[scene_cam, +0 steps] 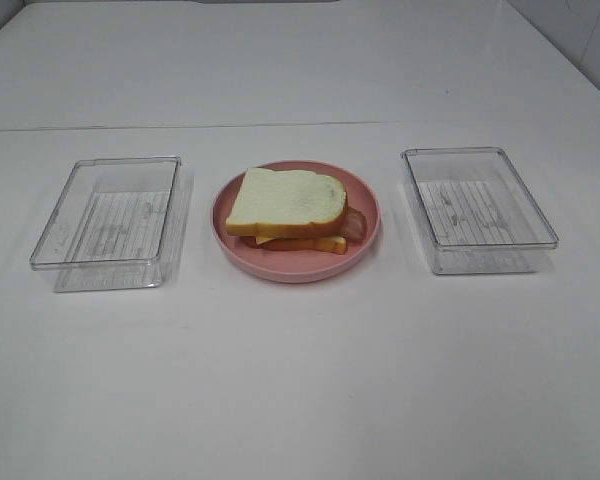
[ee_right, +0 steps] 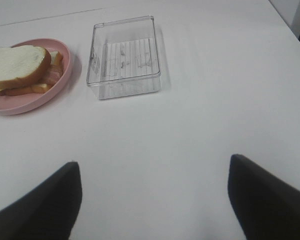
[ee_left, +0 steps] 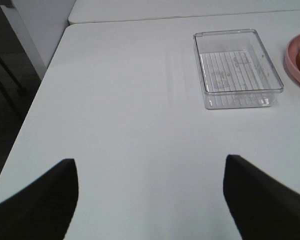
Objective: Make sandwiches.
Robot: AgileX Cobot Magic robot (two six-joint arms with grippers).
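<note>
The stacked toy sandwich (scene_cam: 290,208) of white bread, bacon and yellow cheese lies on the round pink plate (scene_cam: 365,250), between two clear rectangular plastic trays (scene_cam: 110,222) (scene_cam: 477,208). Both grippers, left (ee_left: 150,197) and right (ee_right: 152,200), hang wide open and empty, well short of the plate. Neither looks clearly nearer; its long axis runs across the plate, tray to tray.

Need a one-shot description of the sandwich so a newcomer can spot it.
On the white table, find the round pink plate midway between two clear plastic trays. The sandwich lies on it: white bread on top, bacon and cheese poking out. It is the only food; both trays hold nothing.
</note>
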